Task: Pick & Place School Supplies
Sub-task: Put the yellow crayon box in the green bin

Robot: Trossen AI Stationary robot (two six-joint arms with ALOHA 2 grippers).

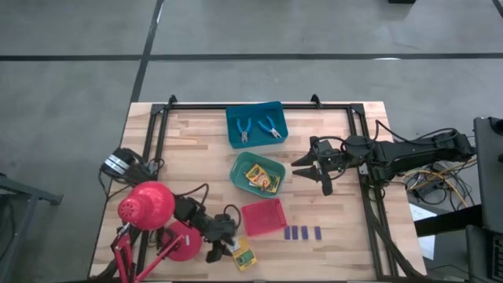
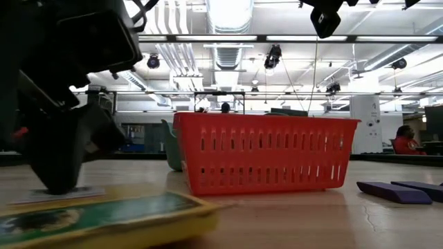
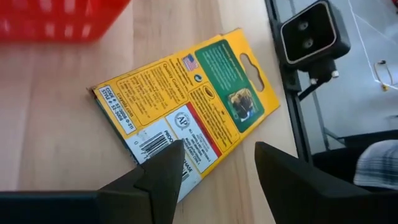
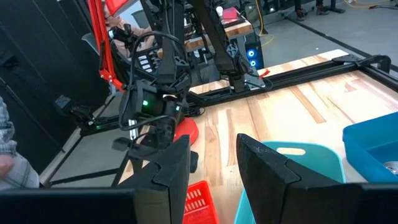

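A flat yellow-and-green box [image 3: 193, 99] lies face down on the wood by the table's near edge, also seen in the high view [image 1: 244, 256] and close to the low camera [image 2: 104, 218]. My left gripper [image 3: 216, 155] is low over its barcode end and open, slanting down. One finger is over the barcode corner and the other is past the box's long edge. Two more such boxes [image 1: 262, 178] lie in the green tray [image 1: 240, 169]. Two blue-handled tools [image 1: 256, 128] lie in the blue tray [image 1: 233, 118]. Several dark blue-purple blocks [image 1: 302, 233] lie on the table. My right gripper [image 1: 309, 167] hangs open, high beside the green tray. My left gripper has one fingertip [image 3: 163, 169] right at the box's barcode corner [image 3: 155, 144], coming down on a slant from the table's left. The finger itself hides the spot, so I cannot tell whether it touches the box. The box lies flat on the table.
A red tray [image 1: 263, 217] stands just beyond the box. The red desk lamp [image 1: 146, 206] and its base [image 1: 182, 240] crowd the near left corner beside my left arm. A black frame rail and the low camera [image 3: 309, 32] run along the near edge.
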